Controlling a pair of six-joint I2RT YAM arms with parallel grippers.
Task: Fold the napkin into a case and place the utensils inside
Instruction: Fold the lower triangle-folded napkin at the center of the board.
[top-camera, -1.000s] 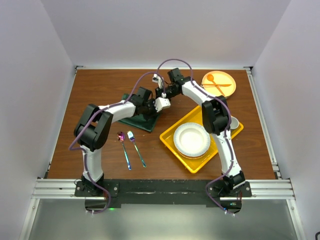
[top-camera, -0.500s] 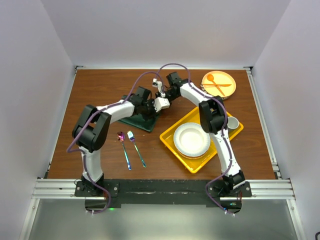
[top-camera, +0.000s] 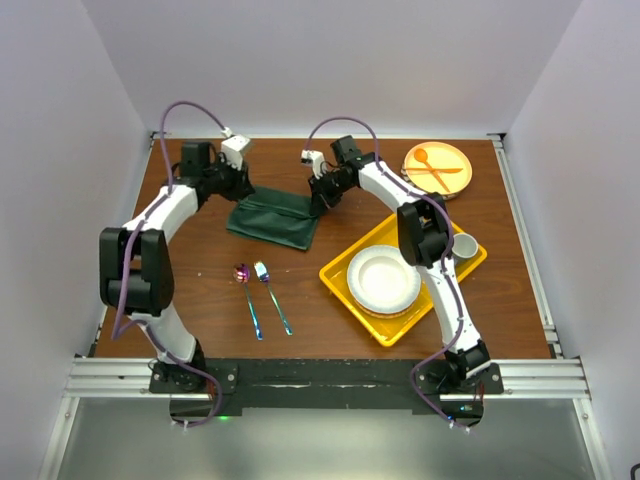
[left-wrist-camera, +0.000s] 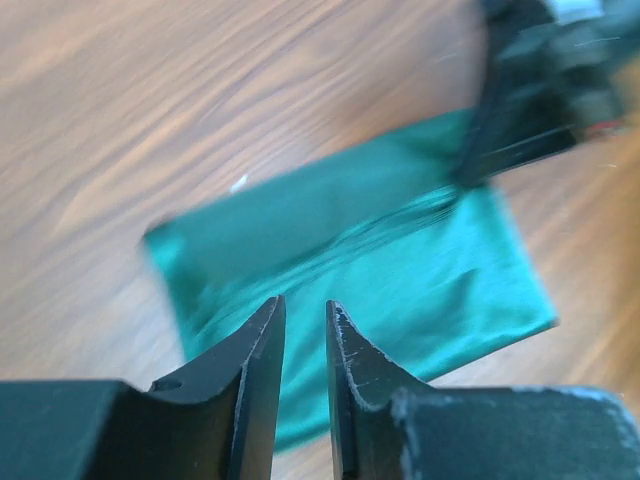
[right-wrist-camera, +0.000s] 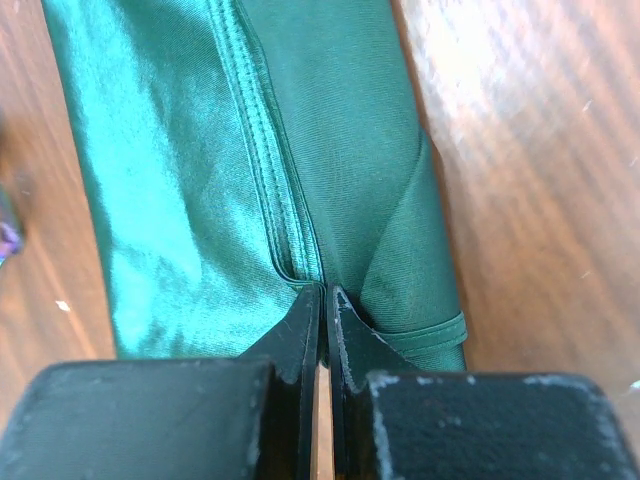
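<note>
Left gripper (left-wrist-camera: 301, 308) has swung to the napkin's (top-camera: 272, 220) ten o'clock, narrowly parted, empty. Right gripper (right-wrist-camera: 323, 292) pinches its hem; I should pull low and straight.

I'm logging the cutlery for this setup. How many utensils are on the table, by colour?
Iridescent metal utensils: 2
Orange utensils: 2
Total: 4
</note>
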